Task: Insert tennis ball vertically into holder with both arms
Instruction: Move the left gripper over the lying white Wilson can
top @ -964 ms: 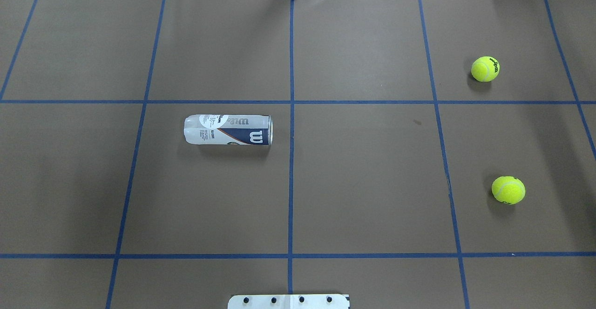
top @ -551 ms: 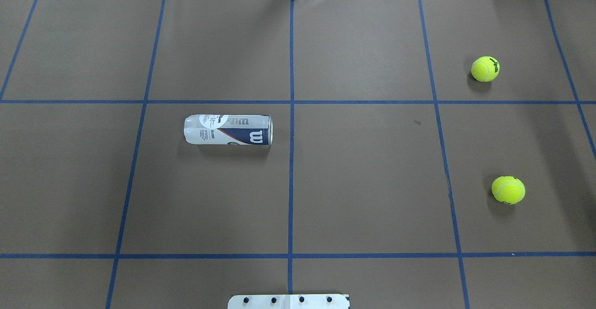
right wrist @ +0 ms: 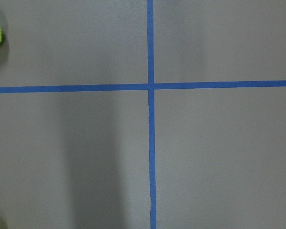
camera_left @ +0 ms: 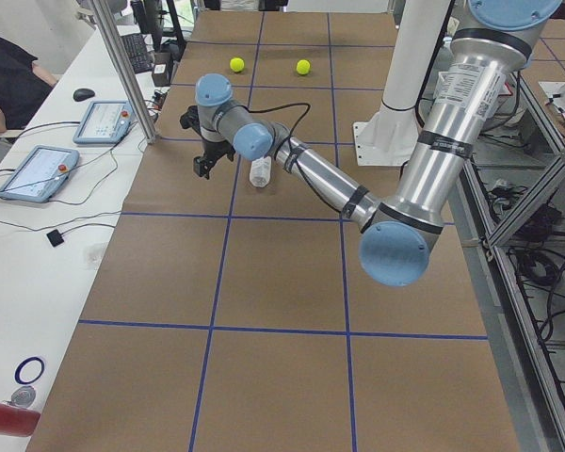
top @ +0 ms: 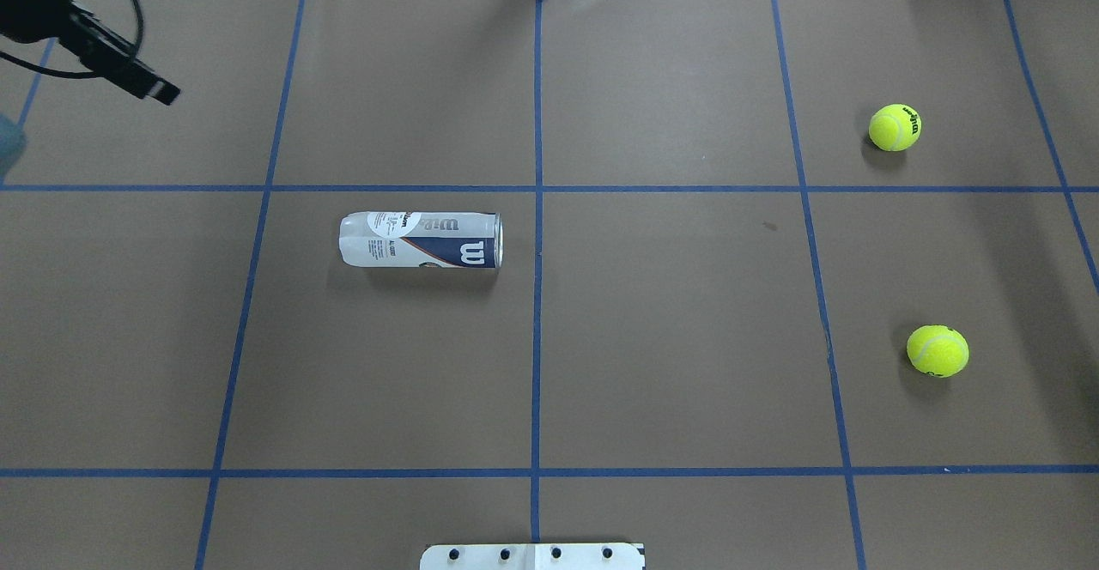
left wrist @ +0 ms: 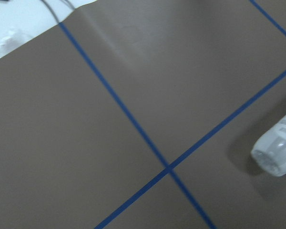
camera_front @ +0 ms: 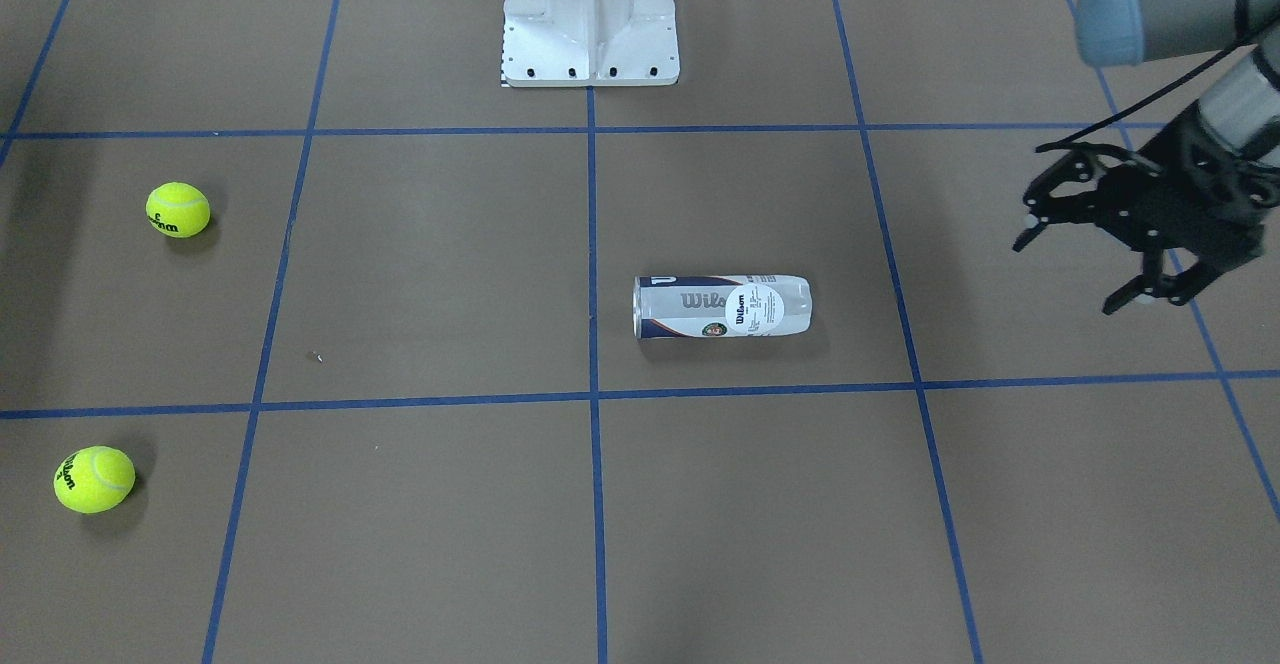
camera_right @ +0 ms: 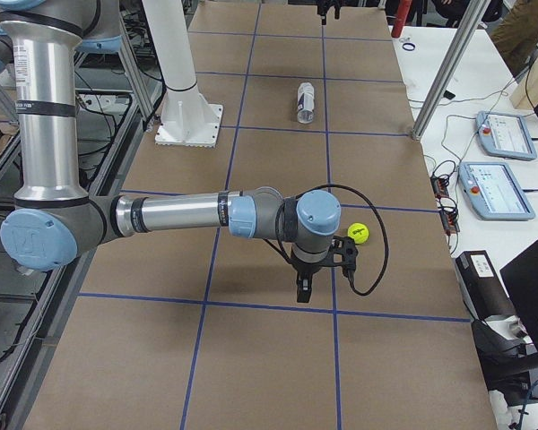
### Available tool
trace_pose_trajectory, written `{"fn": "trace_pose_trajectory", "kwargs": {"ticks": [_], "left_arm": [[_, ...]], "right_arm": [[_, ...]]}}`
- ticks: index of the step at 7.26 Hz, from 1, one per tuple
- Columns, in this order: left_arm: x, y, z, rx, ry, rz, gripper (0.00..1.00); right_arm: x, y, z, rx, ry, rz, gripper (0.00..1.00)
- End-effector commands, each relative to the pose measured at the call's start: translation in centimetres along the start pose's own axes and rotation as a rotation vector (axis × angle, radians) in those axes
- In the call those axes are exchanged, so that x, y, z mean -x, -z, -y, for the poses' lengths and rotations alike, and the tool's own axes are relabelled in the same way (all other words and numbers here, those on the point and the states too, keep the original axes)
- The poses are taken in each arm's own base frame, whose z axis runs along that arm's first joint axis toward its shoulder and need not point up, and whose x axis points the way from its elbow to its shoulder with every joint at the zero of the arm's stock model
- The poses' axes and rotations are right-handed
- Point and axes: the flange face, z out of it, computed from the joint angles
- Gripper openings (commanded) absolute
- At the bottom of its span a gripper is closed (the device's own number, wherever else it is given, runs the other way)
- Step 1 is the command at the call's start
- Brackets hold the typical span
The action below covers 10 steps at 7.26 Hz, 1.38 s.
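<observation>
The holder (top: 421,239), a clear Wilson can with a navy-and-white label, lies on its side left of the table's middle; it also shows in the front view (camera_front: 722,306) and the left wrist view (left wrist: 276,155). Two tennis balls (top: 895,127) (top: 938,350) lie far right. My left gripper (camera_front: 1070,262) is open and empty, hovering well to the can's outer side. A black part of it enters the overhead view's top-left corner (top: 129,76). My right gripper (camera_right: 318,269) shows only in the right side view, beside a ball (camera_right: 359,233); it is open.
The white pedestal base (camera_front: 590,19) stands at the robot's edge of the table, at its middle. Blue tape lines grid the brown table cover. A metal post (camera_right: 448,72) and tablets (camera_right: 502,134) stand on the side bench beyond the table's far edge.
A black part of my left arm has come into the overhead view's top-left corner; before, no arm showed there. The can and both balls have not moved.
</observation>
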Motion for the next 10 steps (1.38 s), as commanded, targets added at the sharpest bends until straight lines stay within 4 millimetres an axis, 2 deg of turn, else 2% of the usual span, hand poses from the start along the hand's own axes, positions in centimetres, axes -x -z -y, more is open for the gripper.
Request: {"fn": "trace_pose_trajectory", "kwargs": {"ticks": [1,2,3,4,5,6,7,9,10], "left_arm": [[-9.7,-5.2,8.1,0.025,-0.205,-0.070,0.99],[-12.1,-7.4,10.6,0.037,-0.312,-0.082,1.00],[-13.5,-8.5,14.0,0.039,-0.364,-0.069,0.99],[-15.7,-10.1,16.3,0.048,-0.404,-0.057,0.99],[-18.2,-12.2,16.7,0.065,-0.455,-0.057,0.99],[-21.0,-15.2,16.0,0.091,-0.495,-0.025,0.99],[-23.0,-17.1,15.8,0.105,-0.542,-0.011,0.99],[-24.1,-18.1,16.6,0.115,-0.648,-0.025,0.99],[-24.0,-18.9,16.9,0.128,-0.684,-0.028,0.99]], "right_arm": [[0.2,0.2,0.0,-0.005,0.006,0.002,0.99],[0.6,0.6,0.4,-0.013,0.013,0.000,0.99],[0.7,0.7,0.6,-0.014,0.015,0.002,0.99],[0.7,0.7,0.6,-0.015,0.014,0.002,0.99],[0.7,0.7,0.5,-0.014,0.013,0.003,0.99],[0.6,0.6,0.5,-0.013,0.012,0.003,0.99],[0.6,0.6,0.5,-0.012,0.011,0.003,0.99],[0.6,0.6,0.4,-0.012,0.011,0.005,0.99],[0.5,0.5,0.3,-0.009,0.009,0.005,0.99]]}}
